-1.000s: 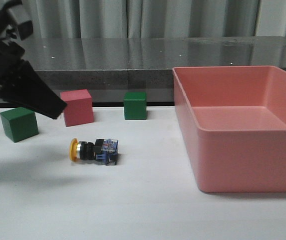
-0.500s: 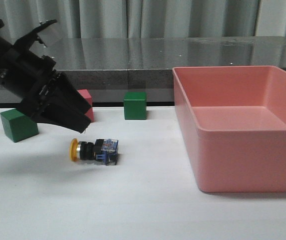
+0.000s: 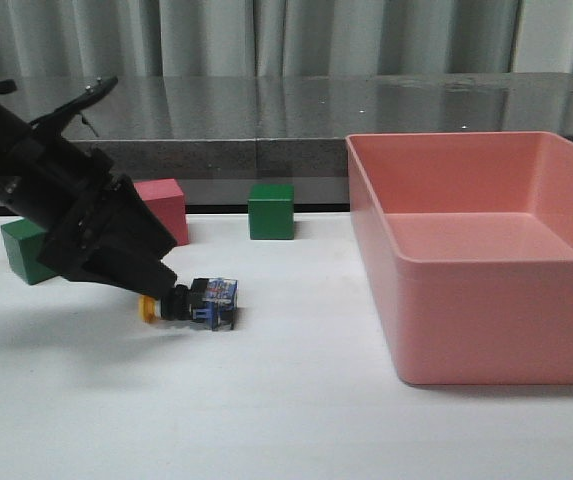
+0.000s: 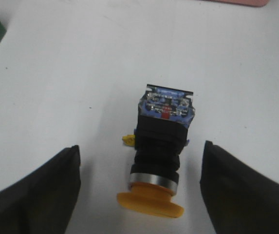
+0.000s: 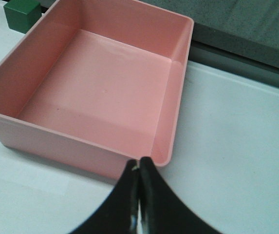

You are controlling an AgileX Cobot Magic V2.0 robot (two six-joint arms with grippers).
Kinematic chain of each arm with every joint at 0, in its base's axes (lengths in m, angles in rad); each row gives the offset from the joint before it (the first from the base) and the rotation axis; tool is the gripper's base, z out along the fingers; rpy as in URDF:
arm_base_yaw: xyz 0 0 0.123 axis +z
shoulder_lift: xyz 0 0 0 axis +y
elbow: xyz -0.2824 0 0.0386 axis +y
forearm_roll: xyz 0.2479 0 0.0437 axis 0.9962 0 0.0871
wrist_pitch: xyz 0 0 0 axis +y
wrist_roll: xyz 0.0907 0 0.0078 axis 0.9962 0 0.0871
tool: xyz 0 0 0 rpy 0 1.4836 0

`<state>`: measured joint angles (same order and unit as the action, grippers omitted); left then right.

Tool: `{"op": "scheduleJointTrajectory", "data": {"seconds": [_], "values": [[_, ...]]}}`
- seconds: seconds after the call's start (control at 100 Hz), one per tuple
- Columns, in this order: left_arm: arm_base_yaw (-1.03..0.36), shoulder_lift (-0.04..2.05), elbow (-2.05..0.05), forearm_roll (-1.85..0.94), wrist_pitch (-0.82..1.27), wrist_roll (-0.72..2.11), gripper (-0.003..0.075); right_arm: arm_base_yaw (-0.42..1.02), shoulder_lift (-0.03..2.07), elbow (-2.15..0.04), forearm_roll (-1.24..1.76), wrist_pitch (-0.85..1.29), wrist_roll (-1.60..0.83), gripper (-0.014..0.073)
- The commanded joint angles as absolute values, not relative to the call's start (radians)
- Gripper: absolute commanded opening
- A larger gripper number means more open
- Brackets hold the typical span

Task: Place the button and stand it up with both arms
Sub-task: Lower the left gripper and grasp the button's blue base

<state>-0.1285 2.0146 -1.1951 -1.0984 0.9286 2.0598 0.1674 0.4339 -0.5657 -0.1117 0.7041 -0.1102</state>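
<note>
The button (image 3: 198,301) lies on its side on the white table, yellow cap toward the left, blue block base toward the right. My left gripper (image 3: 156,283) is low over the cap end and partly hides it. In the left wrist view the button (image 4: 161,146) lies between the two dark fingers (image 4: 42,195), which stand wide apart and do not touch it; the left gripper (image 4: 140,161) is open. My right gripper (image 5: 140,165) is shut with nothing in it, near a corner of the pink bin (image 5: 12,124). The right arm is out of the front view.
A large pink bin (image 3: 486,355) fills the right side of the table. A pink cube (image 3: 162,210) and a green cube (image 3: 271,211) stand behind the button. Another green cube (image 3: 21,250) sits at the far left, partly behind the left arm.
My left arm has come down and to the right from the upper left, and its open fingers now straddle the button's cap end. The button has not moved.
</note>
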Motion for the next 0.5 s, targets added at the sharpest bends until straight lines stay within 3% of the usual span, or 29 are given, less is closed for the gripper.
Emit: {"op": "scheduleJointTrajectory", "data": {"seconds": [0.0, 0.18, 0.25, 0.37, 0.49], "values": [[-0.136, 1.985, -1.211, -1.162, 0.959, 2.064, 0.0495, 0.163, 0.438, -0.593, -0.128, 0.634, -0.107, -0.006], [-0.136, 2.021, -1.211, -1.184, 0.957, 2.064, 0.0489, 0.163, 0.438, -0.593, -0.128, 0.634, -0.107, -0.006], [-0.136, 2.032, -1.211, -1.183, 0.957, 2.064, 0.0447, 0.163, 0.438, -0.593, -0.128, 0.634, -0.107, -0.006], [-0.136, 2.034, -1.211, -1.168, 0.961, 2.064, 0.029, 0.163, 0.438, -0.593, -0.128, 0.634, -0.107, -0.006], [-0.136, 2.034, -1.211, -1.133, 1.0, 2.064, 0.0065, 0.163, 0.438, -0.593, -0.128, 0.634, -0.107, -0.006]]}}
